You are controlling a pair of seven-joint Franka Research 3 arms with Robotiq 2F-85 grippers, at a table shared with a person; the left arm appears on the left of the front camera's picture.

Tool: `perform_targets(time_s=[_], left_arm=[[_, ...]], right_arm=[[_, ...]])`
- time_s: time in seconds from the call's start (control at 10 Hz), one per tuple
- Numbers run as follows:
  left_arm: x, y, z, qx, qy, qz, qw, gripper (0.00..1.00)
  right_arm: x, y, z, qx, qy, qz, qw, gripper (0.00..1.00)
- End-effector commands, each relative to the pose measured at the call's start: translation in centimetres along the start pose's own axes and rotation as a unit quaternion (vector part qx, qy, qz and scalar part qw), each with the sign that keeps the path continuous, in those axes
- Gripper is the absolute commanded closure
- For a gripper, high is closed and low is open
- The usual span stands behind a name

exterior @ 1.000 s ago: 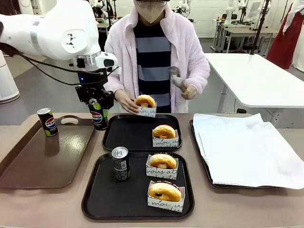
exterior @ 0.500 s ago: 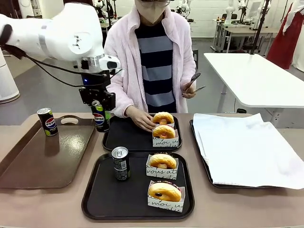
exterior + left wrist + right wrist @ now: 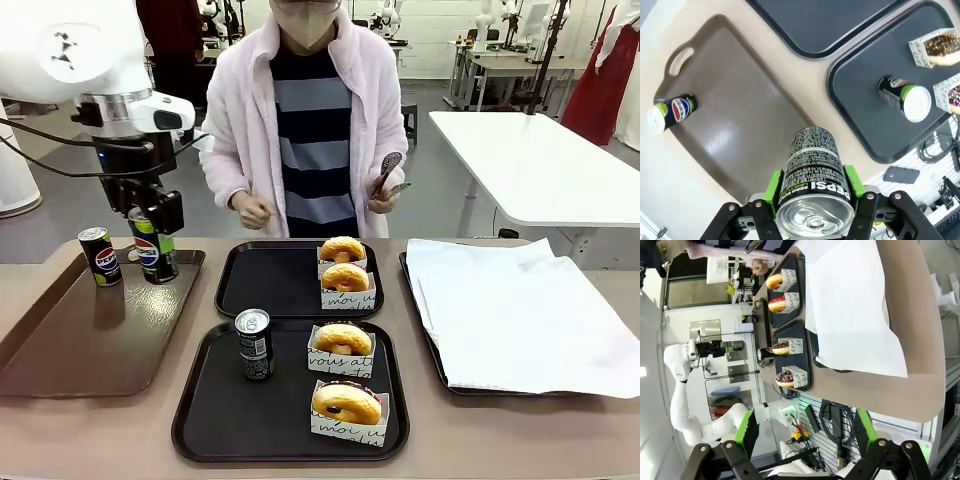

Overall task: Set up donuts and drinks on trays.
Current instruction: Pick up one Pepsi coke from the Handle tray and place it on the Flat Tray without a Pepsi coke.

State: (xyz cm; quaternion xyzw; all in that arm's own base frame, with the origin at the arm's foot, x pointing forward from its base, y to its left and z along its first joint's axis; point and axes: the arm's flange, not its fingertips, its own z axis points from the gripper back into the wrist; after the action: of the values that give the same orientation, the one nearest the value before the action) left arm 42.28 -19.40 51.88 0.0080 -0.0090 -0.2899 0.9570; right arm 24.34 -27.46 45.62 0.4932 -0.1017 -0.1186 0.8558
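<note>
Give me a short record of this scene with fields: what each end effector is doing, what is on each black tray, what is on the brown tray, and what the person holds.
left end effector: shut on a Pepsi can above the brown tray
right end effector: open, holding nothing
near black tray: one can, two boxed donuts
far black tray: two boxed donuts, no can
brown tray: one standing can at its far left corner
person: tongs in one hand
white-paper-lined tray: nothing on the paper

Left end effector clamps a Pepsi can — above the brown tray.
</note>
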Motion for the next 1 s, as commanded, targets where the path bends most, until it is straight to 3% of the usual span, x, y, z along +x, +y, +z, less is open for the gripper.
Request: perform_targets(time_s=[0.0,0.3,0.6,0.9], left_arm=[[4.3,-1.0,-2.0,0.004,-0.009,0.015,1.0,0.41],[11.6,-2.0,-6.0,-0.007,-0.009,0.064,0.998,0.41],[15.7,-2.2,-9.6,-0.002,-0.014,0.102,0.995,0.41],[17.6,-2.2,-11.9,0.006,-0.049,0.127,0.991,0.41]], right_arm=[[0.1,-0.1,0.2,0.013,-0.004,0.009,1.0,0.0],[0.1,-0.1,0.2,0.013,-0.004,0.009,1.0,0.0],[0.1,-0.1,0.2,0.013,-0.004,0.009,1.0,0.0],[0.1,-0.1,0.2,0.013,-0.004,0.009,1.0,0.0]])
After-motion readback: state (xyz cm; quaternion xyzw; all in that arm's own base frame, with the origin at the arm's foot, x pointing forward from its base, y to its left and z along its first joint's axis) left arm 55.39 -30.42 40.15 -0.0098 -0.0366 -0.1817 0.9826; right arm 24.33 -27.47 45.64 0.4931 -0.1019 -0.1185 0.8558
